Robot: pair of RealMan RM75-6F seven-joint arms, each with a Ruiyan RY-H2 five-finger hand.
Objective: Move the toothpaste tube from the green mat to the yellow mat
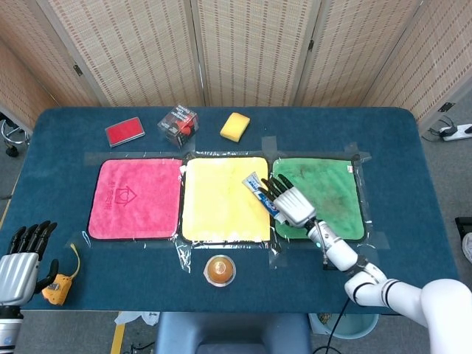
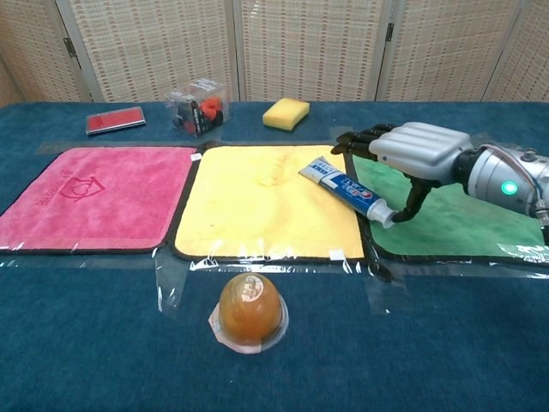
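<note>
Toothpaste tube straddles the yellow mat / green mat seam. Right hand flat, fingers spread, thumb at cap, gripping nothing. Risk: tube pivots, cap stays on green.

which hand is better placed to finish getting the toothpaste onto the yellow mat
Right. The right hand is already over the toothpaste tube, which straddles the seam between the yellow mat and green mat. The left hand sits at the table's near left corner, beyond the pink mat.
</note>
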